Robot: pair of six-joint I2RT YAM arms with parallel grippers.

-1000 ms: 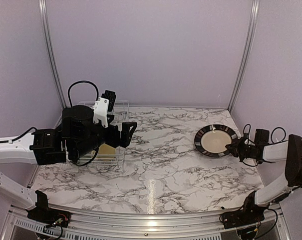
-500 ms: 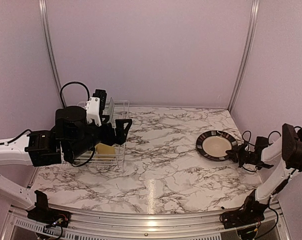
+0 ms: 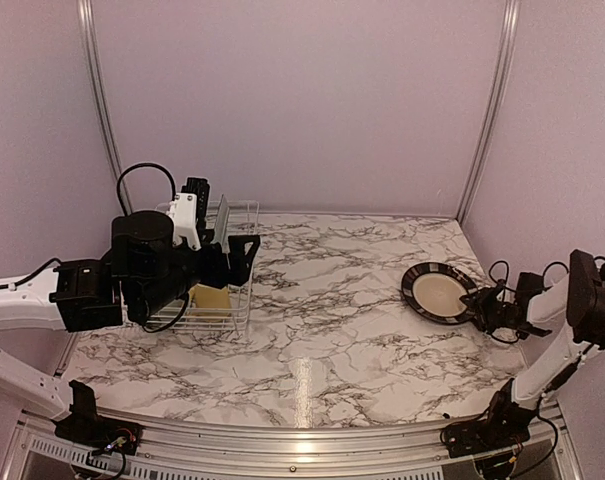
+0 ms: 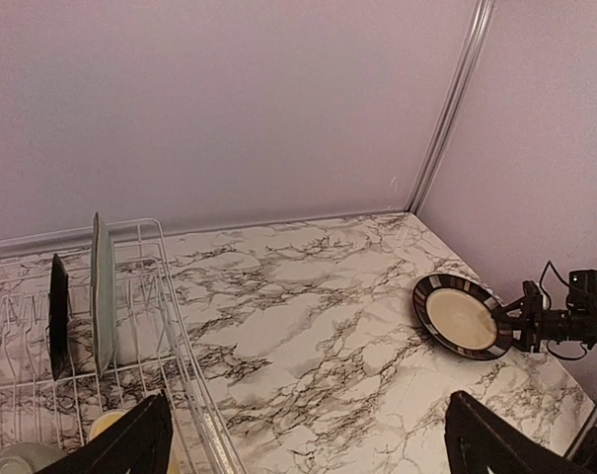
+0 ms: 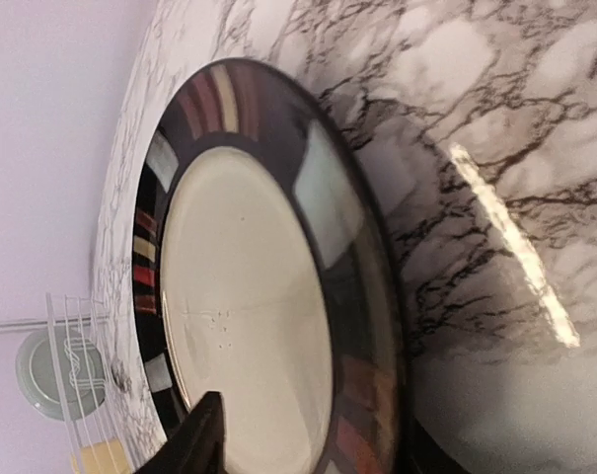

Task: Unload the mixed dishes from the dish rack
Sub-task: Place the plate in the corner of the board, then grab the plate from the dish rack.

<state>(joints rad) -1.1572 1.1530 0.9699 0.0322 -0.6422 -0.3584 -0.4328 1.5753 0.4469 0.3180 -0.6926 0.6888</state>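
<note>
The cream-centred plate (image 3: 440, 293) with a dark patterned rim lies flat on the marble at the right, also in the left wrist view (image 4: 461, 316) and large in the right wrist view (image 5: 249, 326). My right gripper (image 3: 479, 305) is at its near-right rim, jaws parted, one finger above the cream centre and the other under the rim (image 5: 313, 434). The white wire dish rack (image 3: 234, 316) stands at the left. It holds two upright plates, one pale (image 4: 101, 291) and one dark (image 4: 58, 316), a yellow mug (image 3: 214, 298) and a pale-green bowl (image 4: 22, 459). My left gripper (image 3: 237, 262) hovers open over the rack's right side (image 4: 308, 405).
Purple walls with metal corner posts (image 3: 487, 110) close in the back and sides. The plate lies near the right wall. Cables (image 3: 502, 270) loop around the right wrist. Marble tabletop (image 3: 332, 300) stretches between rack and plate.
The right arm drew the plate right and nearer, set it flat, and its jaws have parted. The left arm drifted slightly left over the rack, staying open.
</note>
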